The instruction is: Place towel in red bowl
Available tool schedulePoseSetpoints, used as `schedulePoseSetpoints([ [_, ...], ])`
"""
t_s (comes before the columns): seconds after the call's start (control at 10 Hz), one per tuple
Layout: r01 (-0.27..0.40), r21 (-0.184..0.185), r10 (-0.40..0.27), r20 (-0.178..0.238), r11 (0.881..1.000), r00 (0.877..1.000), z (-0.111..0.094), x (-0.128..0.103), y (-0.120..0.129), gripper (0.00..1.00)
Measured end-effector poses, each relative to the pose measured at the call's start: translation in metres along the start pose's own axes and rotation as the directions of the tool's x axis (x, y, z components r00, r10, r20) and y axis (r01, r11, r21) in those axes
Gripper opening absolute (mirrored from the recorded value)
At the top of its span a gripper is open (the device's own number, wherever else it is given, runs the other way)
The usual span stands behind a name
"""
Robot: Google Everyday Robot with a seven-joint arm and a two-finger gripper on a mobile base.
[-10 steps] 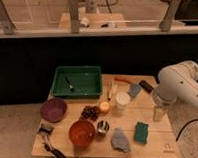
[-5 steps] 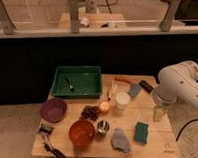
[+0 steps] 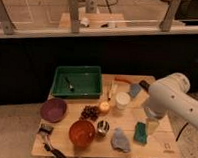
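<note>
The towel [image 3: 121, 139] is a crumpled grey-blue cloth lying near the front edge of the wooden table [image 3: 159, 146]. The red bowl [image 3: 81, 132] stands to its left, past a small metal cup [image 3: 103, 127]. My white arm [image 3: 174, 100] reaches in from the right. The gripper [image 3: 152, 125] hangs down from it over the table's right side, right of a green sponge [image 3: 140, 132] and up and to the right of the towel. It touches neither.
A green tray [image 3: 77, 82] with a small utensil in it sits at the back left. A purple bowl [image 3: 53, 109], dark grapes [image 3: 89, 112], a white cup [image 3: 122, 100], a brush [image 3: 45, 130] and small items at the back right lie on the table.
</note>
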State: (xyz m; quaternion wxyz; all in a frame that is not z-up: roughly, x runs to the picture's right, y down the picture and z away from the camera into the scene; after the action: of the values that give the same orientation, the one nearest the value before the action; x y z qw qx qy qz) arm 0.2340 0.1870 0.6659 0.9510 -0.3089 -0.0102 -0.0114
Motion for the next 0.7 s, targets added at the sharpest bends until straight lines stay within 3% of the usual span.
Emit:
schedulePoseSetpoints([
  [0.3,0.022,-0.022,-0.020,0.077,1.000,0.997,0.035,-0.028,0.049,0.80],
  [0.5,0.069,-0.039,-0.065,0.101,0.997,0.993,0.045,-0.046,0.060,0.80],
  [0.7,0.070,-0.039,-0.066,0.097,0.997,0.993,0.045,-0.044,0.060,0.80],
])
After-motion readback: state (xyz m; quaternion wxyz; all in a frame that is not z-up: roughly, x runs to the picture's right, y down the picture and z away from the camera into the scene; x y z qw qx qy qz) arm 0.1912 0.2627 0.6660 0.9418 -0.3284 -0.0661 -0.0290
